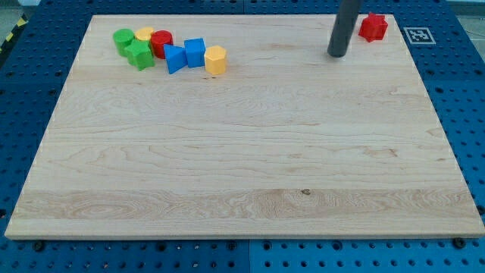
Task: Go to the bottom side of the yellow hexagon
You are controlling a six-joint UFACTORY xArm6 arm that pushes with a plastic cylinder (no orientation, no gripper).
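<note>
Well apart — my tip (337,54) rightward, yellow hexagon (215,59) leftward.

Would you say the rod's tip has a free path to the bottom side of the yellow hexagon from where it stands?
Probably yes. My tip is far off toward the view's right, near the red block, and bare board lies between it and the spot below the yellow hexagon.

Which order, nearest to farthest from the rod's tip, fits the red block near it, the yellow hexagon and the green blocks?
From my tip:
1. Red block, just to its right, top edge.
2. Yellow hexagon, cluster's right end.
3. Green blocks, far top left.
</note>
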